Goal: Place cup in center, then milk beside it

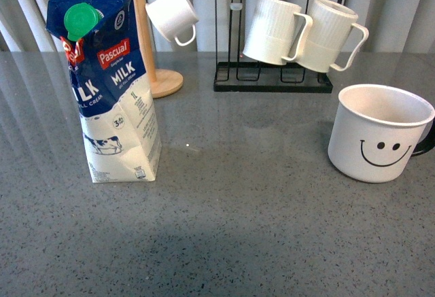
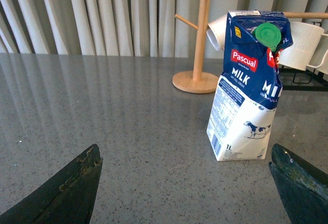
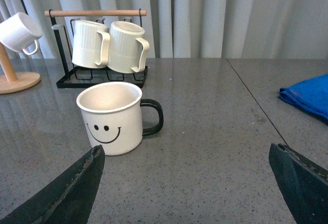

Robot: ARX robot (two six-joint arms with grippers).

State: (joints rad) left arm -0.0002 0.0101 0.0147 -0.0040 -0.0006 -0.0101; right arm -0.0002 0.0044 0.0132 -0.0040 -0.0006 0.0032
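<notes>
cup (image 1: 378, 134) right; milk (image 1: 112, 86) left, upright

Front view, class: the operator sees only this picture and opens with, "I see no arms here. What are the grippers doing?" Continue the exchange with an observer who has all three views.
Observer: The left gripper is open and faces the milk carton, touching nothing.
Operator: And the right one?
Observer: The right gripper is open too, with the cup ahead of it, not touching.
Operator: Anything beyond the cup that I cannot see?
Observer: Yes, a blue cloth lies on the table, well apart from the cup, on the side its handle points to.
</notes>
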